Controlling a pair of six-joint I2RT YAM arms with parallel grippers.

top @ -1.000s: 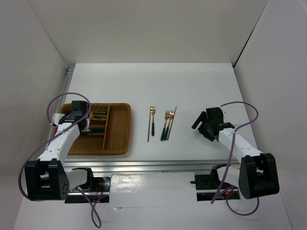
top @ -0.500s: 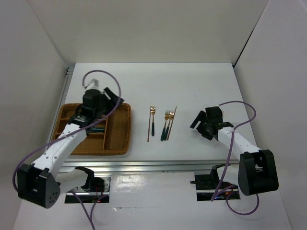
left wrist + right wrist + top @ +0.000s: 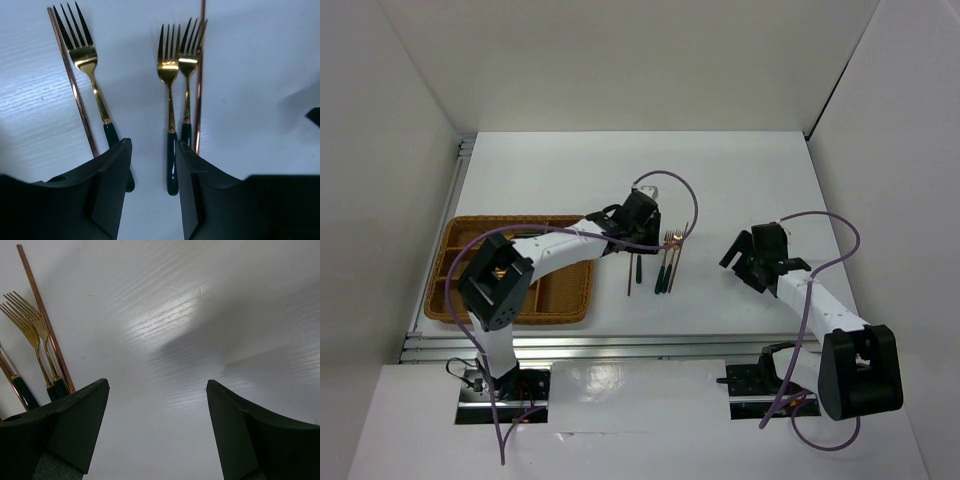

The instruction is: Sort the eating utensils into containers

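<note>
Three slim forks with gold heads and dark green handles flat on the white counter (image 3: 620, 170), right of the rectangular brown woven wicker tray (image 3: 555, 317). Lone fork (image 3: 95, 95) nearer that tray; touching pair (image 3: 170, 100) farther from it. One thin copper-brown stick (image 3: 75, 90) beside the lone fork, a second stick (image 3: 200, 75) against the pair. Left tool (image 3: 152, 150) over the handles, jaws partly apart, gripping nothing. Right tool (image 3: 157, 385) farthest from the tray, jaws wide, empty.
</note>
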